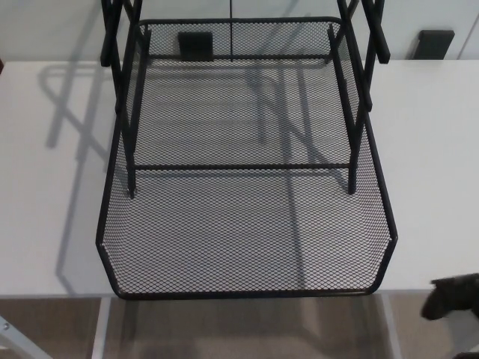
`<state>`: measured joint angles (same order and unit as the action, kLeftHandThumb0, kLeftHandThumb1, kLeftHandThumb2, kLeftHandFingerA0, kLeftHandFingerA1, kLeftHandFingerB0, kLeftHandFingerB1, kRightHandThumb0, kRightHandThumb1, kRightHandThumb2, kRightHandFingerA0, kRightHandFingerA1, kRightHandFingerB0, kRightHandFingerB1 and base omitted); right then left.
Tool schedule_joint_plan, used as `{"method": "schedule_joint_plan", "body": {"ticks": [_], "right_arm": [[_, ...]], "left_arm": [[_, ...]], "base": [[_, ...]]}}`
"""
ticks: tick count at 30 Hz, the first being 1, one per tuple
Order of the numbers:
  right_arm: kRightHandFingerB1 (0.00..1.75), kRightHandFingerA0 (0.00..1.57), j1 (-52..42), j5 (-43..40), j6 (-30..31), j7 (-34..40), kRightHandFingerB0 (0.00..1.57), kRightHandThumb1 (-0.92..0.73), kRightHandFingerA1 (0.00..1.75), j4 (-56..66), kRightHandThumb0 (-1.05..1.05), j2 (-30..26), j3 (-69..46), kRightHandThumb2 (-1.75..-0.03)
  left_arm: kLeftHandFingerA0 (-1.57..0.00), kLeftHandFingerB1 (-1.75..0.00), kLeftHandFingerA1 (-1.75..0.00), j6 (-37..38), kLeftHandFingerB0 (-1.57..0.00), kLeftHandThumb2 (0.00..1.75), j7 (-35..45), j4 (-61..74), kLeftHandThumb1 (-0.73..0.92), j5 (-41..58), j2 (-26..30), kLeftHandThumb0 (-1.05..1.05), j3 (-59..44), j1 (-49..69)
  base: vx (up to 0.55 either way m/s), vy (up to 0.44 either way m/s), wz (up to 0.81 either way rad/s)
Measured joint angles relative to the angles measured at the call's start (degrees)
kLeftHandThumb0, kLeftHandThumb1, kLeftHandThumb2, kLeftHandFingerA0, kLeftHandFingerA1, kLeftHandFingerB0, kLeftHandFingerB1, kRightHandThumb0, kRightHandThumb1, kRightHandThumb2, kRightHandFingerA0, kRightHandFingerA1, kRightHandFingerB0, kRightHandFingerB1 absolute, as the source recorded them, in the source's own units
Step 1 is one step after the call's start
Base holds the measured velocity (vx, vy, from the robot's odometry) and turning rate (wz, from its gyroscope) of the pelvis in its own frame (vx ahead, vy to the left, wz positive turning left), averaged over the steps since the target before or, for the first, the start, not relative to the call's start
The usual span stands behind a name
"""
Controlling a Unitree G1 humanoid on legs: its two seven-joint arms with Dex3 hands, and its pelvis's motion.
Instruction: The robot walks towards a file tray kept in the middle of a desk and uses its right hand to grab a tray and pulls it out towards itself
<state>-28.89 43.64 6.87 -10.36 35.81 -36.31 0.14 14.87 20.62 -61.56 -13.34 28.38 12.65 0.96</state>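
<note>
A black wire-mesh tray (247, 224) sits in the middle of the white bench (434, 149). It is pulled far out toward the robot, and its front edge hangs a little past the near edge of the bench, at about 6 o'clock. Above the tray stands the black frame (352, 90) of the file rack, with thin legs on both sides and a bar across the middle. The frame's shadows fall on the bench toward 9 o'clock.

The right hand (451, 296) shows at about 4 o'clock, down in the corner of the picture. It is near the tray's front right corner but not touching it. It holds nothing. Only a small dark part shows, so I cannot tell how its fingers are set.
</note>
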Motion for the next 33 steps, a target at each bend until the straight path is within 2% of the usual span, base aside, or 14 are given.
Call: {"method": "schedule_joint_plan", "body": {"ticks": [1,2,5,9,10,11,13,15,16,17,24,26,27,33], "right_arm": [[0.57,0.66,-0.31,-0.54,0.03,-0.34,0.5,-0.5,0.62,-0.26,-0.1,-0.03,-0.83,-0.56],[0.52,0.74,-1.24,-1.3,0.09,-1.08,0.67,-0.42,0.56,-0.62,-0.18,0.01,-2.2,-0.52],[0.52,0.71,-4.23,-4.48,-0.25,-3.93,0.66,-0.48,0.55,-3.37,-0.24,0.02,-5.36,-0.54],[0.48,0.47,-7.78,-8.11,-0.82,-7.03,0.46,-0.51,0.52,-7.54,-0.29,0.03,-8.61,-0.55],[0.48,0.4,-8.85,-9.22,-1.0,-7.91,0.39,-0.47,0.53,-9.15,-0.37,0.05,-9.58,-0.62],[0.54,0.22,-9.49,-9.94,-1.11,-8.48,0.19,-0.36,0.56,-10.24,-0.22,0.07,-10.1,-0.89],[0.47,0.06,-10.58,-11.62,-1.44,-9.92,0.01,-0.36,0.51,-13.83,-0.3,0.09,-11.2,-0.88],[0.46,0.05,-11.35,-13.09,-1.61,-11.34,0.0,-0.32,0.51,-18.02,-0.3,0.1,-11.96,-0.87],[0.35,0.05,-11.62,-13.82,-1.74,-12.05,0.09,-0.39,0.36,-20.27,-0.53,0.1,-12.15,-0.67],[0.29,0.03,-11.78,-14.47,-1.8,-12.72,0.06,-0.47,0.29,-22.49,-0.51,0.1,-12.26,-0.66],[0.21,0.0,-11.37,-17.57,-2.04,-16.52,0.0,-0.42,0.24,-37.52,-0.64,0.25,-12.24,-0.76],[0.17,0.0,-10.55,-18.39,-2.06,-17.19,0.0,-0.46,0.21,-41.89,-0.68,0.62,-12.24,-0.78],[0.14,0.0,-10.18,-18.65,-2.07,-17.36,0.0,-0.46,0.18,-43.23,-0.72,0.77,-12.24,-0.77],[0.2,0.0,-3.92,-22.3,-1.83,-18.02,0.0,-0.41,0.25,-55.51,-0.65,6.34,-14.18,-0.77]], "left_arm": [[-0.36,-0.37,-0.41,0.0,-0.29,0.6,0.0,0.01,0.23,0.0,-0.01,-0.53,0.0,-0.01],[-0.36,-0.38,-0.41,0.0,-0.29,0.61,-0.01,0.01,0.23,0.0,-0.03,-0.52,0.01,-0.03],[-0.36,-0.36,-0.41,0.0,-0.29,0.6,0.0,-0.12,0.24,0.0,-0.05,-0.54,0.01,0.04],[-0.37,-0.37,-0.42,0.0,-0.29,0.6,0.0,-0.17,0.24,-0.01,-0.06,-0.54,0.03,0.04],[-0.37,-0.37,-0.42,0.0,-0.29,0.59,0.0,-0.19,0.24,-0.01,-0.06,-0.53,0.04,0.05],[-0.37,-0.37,-0.41,0.0,-0.29,0.59,0.0,-0.21,0.25,-0.01,-0.06,-0.53,0.04,0.08],[-0.36,-0.37,-0.41,0.0,-0.28,0.6,0.0,-0.24,0.25,-0.01,-0.06,-0.53,0.05,0.12],[-0.35,-0.38,-0.42,0.0,-0.28,0.61,0.0,-0.25,0.24,-0.01,-0.06,-0.53,0.07,0.16],[-0.35,-0.37,-0.41,0.0,-0.28,0.6,0.0,-0.26,0.24,-0.02,-0.06,-0.53,0.08,0.2],[-0.35,-0.37,-0.41,0.0,-0.28,0.61,0.0,-0.27,0.24,-0.02,-0.06,-0.54,0.1,0.24],[-0.34,-0.38,-0.41,0.0,-0.28,0.61,-0.01,-0.37,0.24,-0.01,-0.06,-0.53,0.15,0.53],[-0.36,-0.31,-0.36,0.0,-0.29,0.5,-0.01,-0.41,0.27,-0.01,-0.06,-0.49,0.15,0.61],[-0.28,-0.36,-0.41,0.0,-0.24,0.61,-0.02,-0.42,0.22,-0.01,-0.07,-0.57,0.14,0.65],[-0.21,-0.36,-0.4,0.0,-0.17,0.65,-0.36,-0.56,0.21,0.12,-0.25,-0.61,-0.46,1.85]], "base": [[0.0,0.0,0.0],[0.0,0.0,0.0],[0.0,0.0,0.0],[0.0,0.0,0.0],[0.0,0.0,0.0],[0.0,0.0,0.0],[0.0,0.0,0.0],[0.0,0.0,0.0],[0.0,0.0,0.0],[0.0,0.0,0.0],[0.0,0.0,0.0],[0.0,0.0,0.0],[0.0,0.0,0.0],[0.0,0.0,0.0]]}}
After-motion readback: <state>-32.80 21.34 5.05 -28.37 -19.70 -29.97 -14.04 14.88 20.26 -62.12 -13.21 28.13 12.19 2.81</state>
